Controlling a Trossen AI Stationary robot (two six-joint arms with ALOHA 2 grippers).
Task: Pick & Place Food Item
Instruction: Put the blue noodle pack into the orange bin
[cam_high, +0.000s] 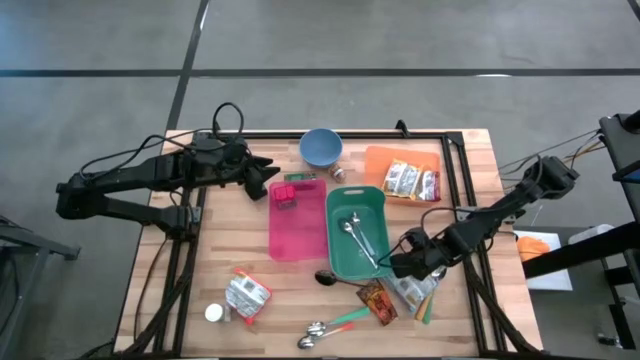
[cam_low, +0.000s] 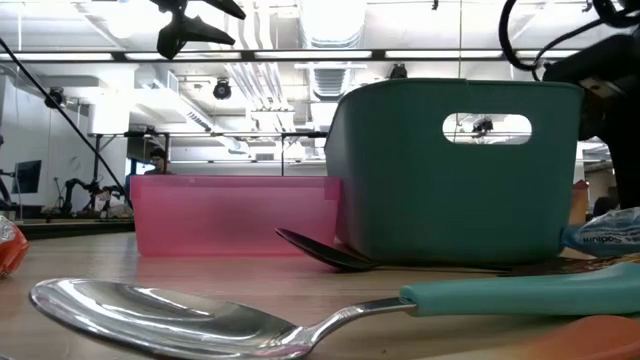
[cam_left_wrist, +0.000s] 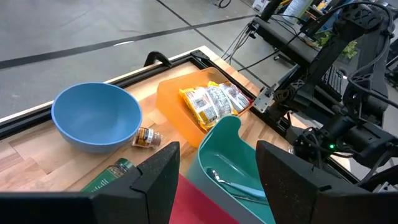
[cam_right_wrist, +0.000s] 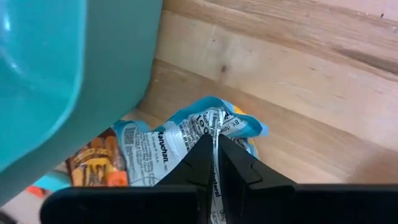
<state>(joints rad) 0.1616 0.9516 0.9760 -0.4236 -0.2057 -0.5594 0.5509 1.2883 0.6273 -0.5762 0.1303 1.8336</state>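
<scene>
A blue-and-white noodle packet (cam_right_wrist: 163, 138) lies on the wooden table beside the teal bin's near right corner (cam_high: 386, 268), partly over a brown snack packet (cam_right_wrist: 93, 163). My right gripper (cam_right_wrist: 216, 163) stands over it, shut on it; in the high view this gripper (cam_high: 418, 268) is just right of the teal bin. My left gripper (cam_left_wrist: 217, 180) hovers open above the far end of the pink bin (cam_high: 297, 225), with nothing between its fingers. My right gripper pinches a raised crease of the noodle packet's wrapper (cam_right_wrist: 215, 124) between its two fingertips. The fingers come from above, pointing steeply down. The rest of the packet lies on the table around the fingers.
The teal bin (cam_high: 335, 235) holds two spoons. An orange tray (cam_high: 375, 160) with yellow packets and a blue bowl (cam_high: 320, 147) stand at the far side. A silver packet (cam_high: 245, 297), a brown packet (cam_high: 378, 300) and spoons (cam_high: 330, 325) lie near the front edge.
</scene>
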